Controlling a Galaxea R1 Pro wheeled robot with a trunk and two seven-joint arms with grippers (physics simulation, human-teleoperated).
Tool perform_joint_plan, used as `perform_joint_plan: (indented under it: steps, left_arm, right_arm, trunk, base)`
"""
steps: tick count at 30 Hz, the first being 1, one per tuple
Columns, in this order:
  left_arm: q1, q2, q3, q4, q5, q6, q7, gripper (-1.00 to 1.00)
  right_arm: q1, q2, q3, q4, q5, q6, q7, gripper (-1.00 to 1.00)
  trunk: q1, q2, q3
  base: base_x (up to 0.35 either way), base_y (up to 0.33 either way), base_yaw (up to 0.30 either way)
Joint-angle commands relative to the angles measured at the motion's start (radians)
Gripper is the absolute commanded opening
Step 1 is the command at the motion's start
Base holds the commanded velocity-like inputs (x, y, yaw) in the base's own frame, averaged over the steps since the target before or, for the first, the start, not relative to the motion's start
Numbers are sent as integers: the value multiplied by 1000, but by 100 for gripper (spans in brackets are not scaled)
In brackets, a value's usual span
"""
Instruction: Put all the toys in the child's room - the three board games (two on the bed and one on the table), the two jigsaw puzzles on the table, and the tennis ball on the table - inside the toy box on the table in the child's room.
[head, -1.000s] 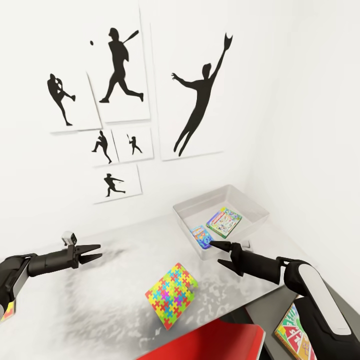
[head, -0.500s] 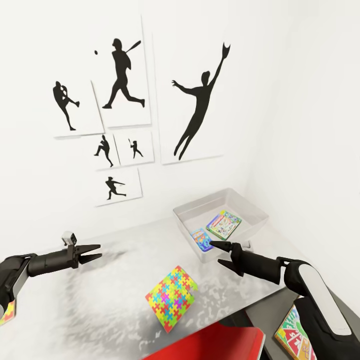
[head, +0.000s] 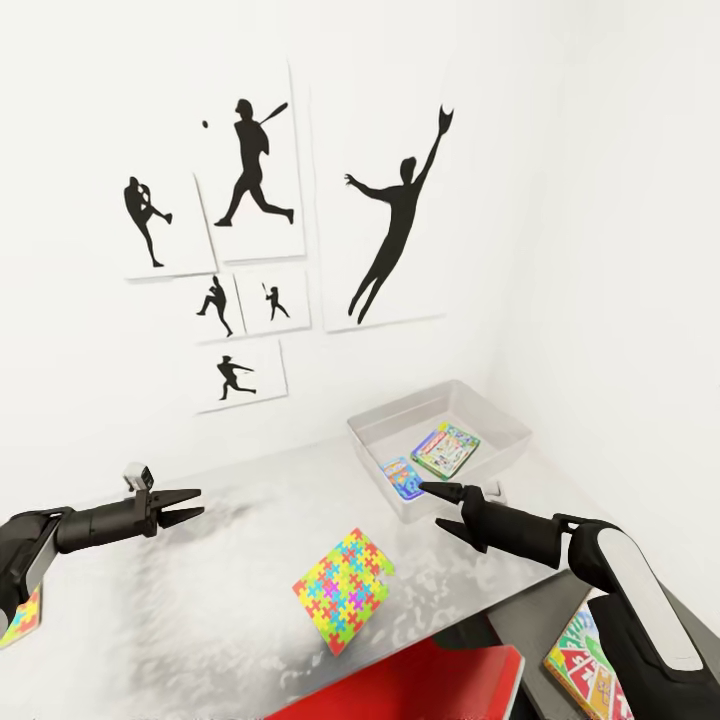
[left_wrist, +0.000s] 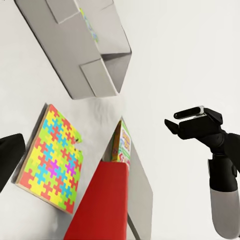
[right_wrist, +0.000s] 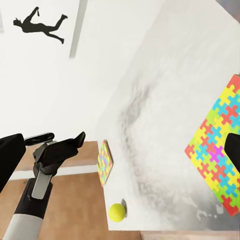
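toy box (head: 500, 425) stands at the far right corner of the table (head: 240, 500), and two flat game boxes (head: 447, 449) already lie inside it. one jigsaw puzzle (head: 342, 590) lies on the table near the front edge; a second puzzle (right_wrist: 104, 162) is at the left end, and the tennis ball (right_wrist: 117, 212) rests near that edge. another board game (head: 585, 670) lies low at the right, off the table, so i judge four things are left. the left gripper (head: 185, 503) and the right gripper (head: 440, 510) hover over the table, both spread and holding nothing. a red chair (head: 420, 685) stands at the front edge and could hinder the approach. posters (head: 385, 200) hang on the wall.
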Motion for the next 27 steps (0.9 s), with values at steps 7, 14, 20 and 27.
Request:
perform_joint_plan:
  steps: [7, 14, 20, 27]
  left_arm:
    - [-1, 0, 0, 0, -1, 11, -4, 100]
    - [-1, 0, 0, 0, -1, 11, -4, 100]
    - [-1, 0, 0, 0, -1, 11, -4, 100]
    - [-1, 2, 0, 0, -1, 11, -4, 100]
  right_arm:
    - [-1, 1, -1, -2, -10, 3, -11, 100]
    - [-1, 1, -1, -2, -10, 3, -11, 100]
    - [-1, 1, -2, -2, -10, 3, -11, 100]
    - [-1, 1, -3, -2, -9, 3, -13, 100]
  trunk:
    - [1, -2, 10]
    - [1, -2, 21]
    - [1, -2, 30]
    - [1, -2, 32]
  base:
    - [-14, 0, 0]
    - [-49, 0, 34]
    - [-211, 0, 95]
    - [-73, 0, 22]
